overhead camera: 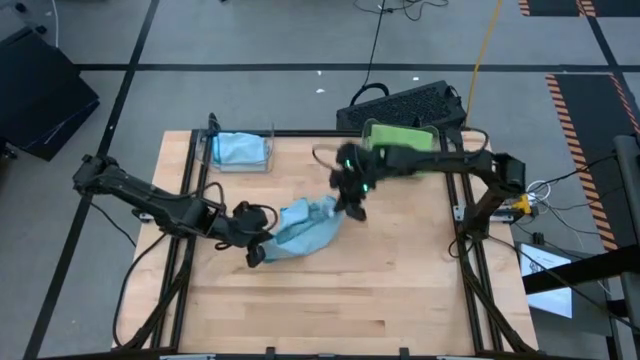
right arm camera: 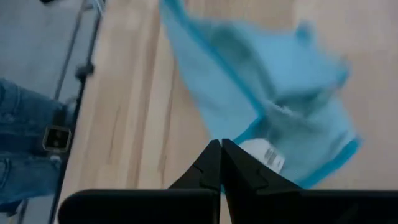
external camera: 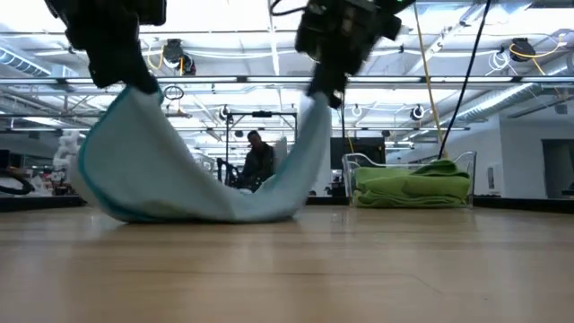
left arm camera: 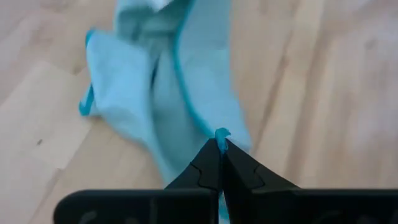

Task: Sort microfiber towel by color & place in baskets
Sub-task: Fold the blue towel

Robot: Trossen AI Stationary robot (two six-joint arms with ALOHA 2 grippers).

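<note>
While both sets of jaws pinch opposite edges, the blue towel (overhead camera: 305, 228) sags between left gripper (overhead camera: 256, 253) and right gripper (overhead camera: 355, 211), its belly touching the counter (overhead camera: 400, 290).

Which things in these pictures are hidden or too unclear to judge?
- High view: the right hand is motion-blurred.
- Low view: the blue towel hides the lower body of a person behind it.
- Low view: the blue basket is not visible.
- Right wrist view: the towel label's print is unreadable.

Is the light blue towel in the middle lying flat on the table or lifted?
Partly lifted: the light blue microfiber towel hangs between the shut left pincer and right pincer, its middle sagging onto the wooden table.
</note>
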